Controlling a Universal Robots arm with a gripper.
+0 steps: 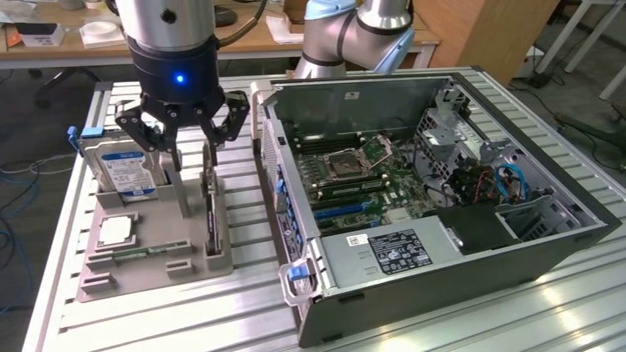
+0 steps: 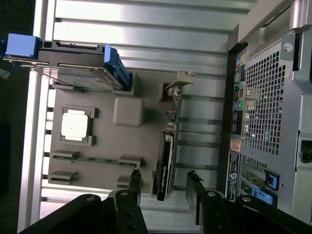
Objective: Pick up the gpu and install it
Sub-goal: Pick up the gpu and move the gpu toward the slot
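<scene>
The gpu (image 1: 210,209) stands on edge in a slot of the grey holder tray (image 1: 186,246), a thin dark card with its silver end bracket (image 2: 178,80) at the far end. My gripper (image 1: 196,143) hangs open just above it. In the wrist view the gpu (image 2: 165,161) runs lengthwise between the two fingertips of the gripper (image 2: 165,187), with a gap on each side. Nothing is held. The open computer case (image 1: 440,183) lies to the exterior view's right of the tray, its motherboard (image 1: 362,180) exposed.
A silver hard drive (image 1: 122,172) with a blue-white label stands upright in the tray beside the gripper. A processor chip (image 1: 116,229) and a narrow memory strip (image 1: 146,253) lie in the tray too. The case wall (image 2: 263,112) rises close to the gpu's slot.
</scene>
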